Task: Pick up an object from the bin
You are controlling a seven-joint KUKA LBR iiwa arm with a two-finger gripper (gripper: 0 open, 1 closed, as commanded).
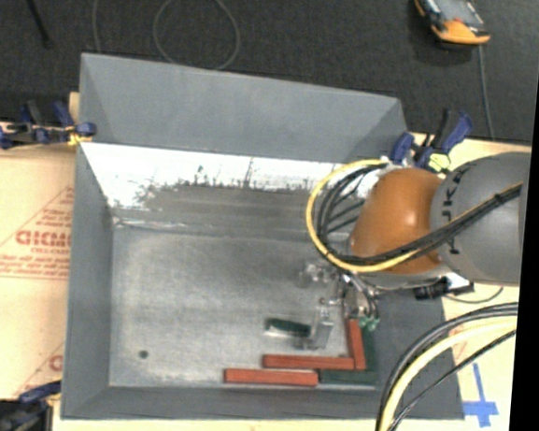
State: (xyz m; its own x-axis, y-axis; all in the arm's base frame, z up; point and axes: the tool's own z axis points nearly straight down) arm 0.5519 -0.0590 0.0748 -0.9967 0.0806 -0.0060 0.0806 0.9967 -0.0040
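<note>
Although the arm reaches down into the grey metal bin (198,279), nothing shows a pick made yet. I judge the task to be at the closing-in stage, with the grasp and the lift both left to do. Every place below is given from the red-brown L-shaped bar (318,362). It lies flat on the bin floor near the front wall, its long leg along that wall and its short leg turned up toward the arm.

The arm's orange cover (391,221) hangs well beyond the bar's short leg, toward the far wall. Under it the gripper (328,320) hangs low, just on the far side of the bar's long leg and beside its short leg. Whether it is open or closed I cannot tell, and no thing can be seen held in it.

A straight red-brown bar (270,378) lies just on the front-wall side of the L-shaped bar, parallel to its long leg and shifted away from the arm. A dark green strip (344,379) peeks out at the L-shaped bar's corner, on the front side.

The small dark green object (288,329) lies just beyond the long leg, right beside the gripper. It is the nearest thing to the gripper and the likeliest pick, though whether they touch cannot be told. A tiny dark speck (142,355) sits well away from the bar, toward the opposite side wall.
</note>
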